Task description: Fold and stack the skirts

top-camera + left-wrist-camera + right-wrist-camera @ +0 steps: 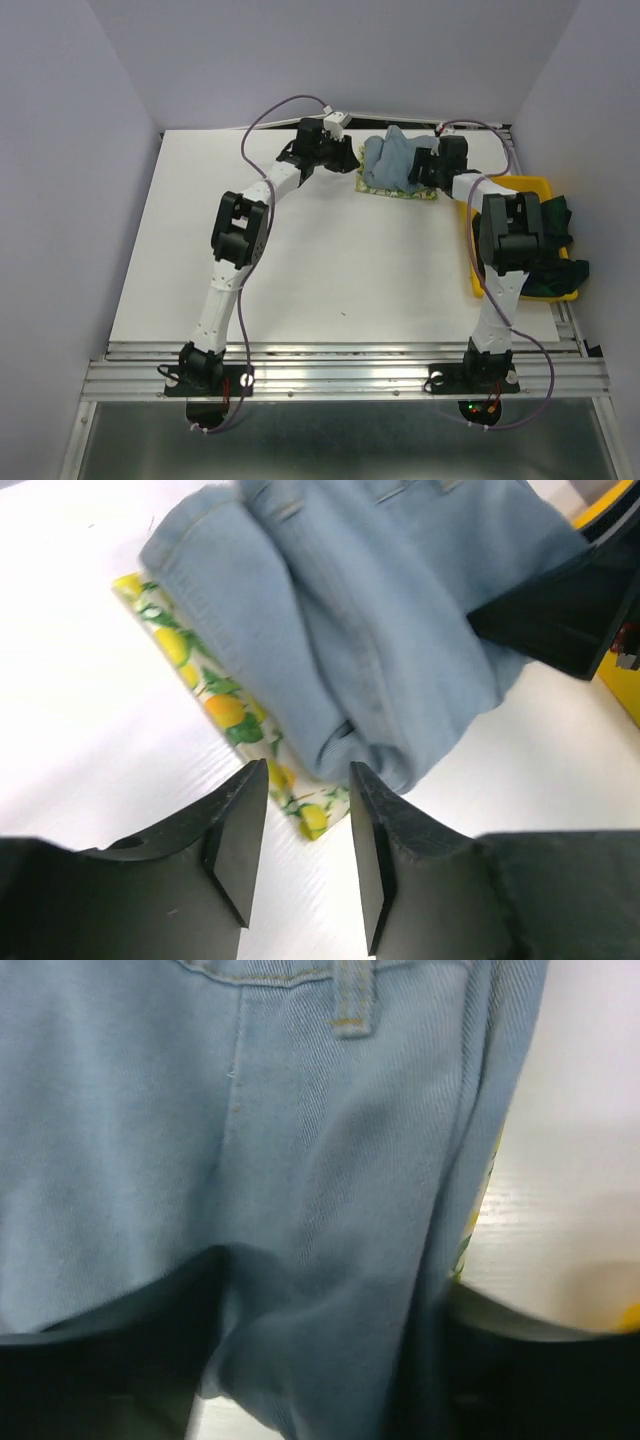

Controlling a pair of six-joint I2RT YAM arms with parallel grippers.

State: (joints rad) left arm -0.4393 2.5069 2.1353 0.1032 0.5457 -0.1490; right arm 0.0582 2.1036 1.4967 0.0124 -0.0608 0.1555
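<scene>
The light blue-grey skirt [388, 158] lies bunched on top of the flat lemon-print skirt [385, 192] at the far middle of the table. My left gripper [350, 160] is at their left edge. In the left wrist view it [308, 775] stands open and holds nothing, just short of the blue skirt [380, 610] and the lemon skirt's corner [215, 695]. My right gripper [420, 172] is at the pile's right side. In its own view the blue skirt [250, 1110] fills the frame and sags loosely between the parted jaws of that gripper [320, 1360]. The dark plaid skirt [560, 262] lies in the tray.
A yellow plastic tray [530, 183] sits at the table's right edge, beside the right arm. The white table [330, 270] ends at a metal rail in front. Purple walls stand close on the left, back and right.
</scene>
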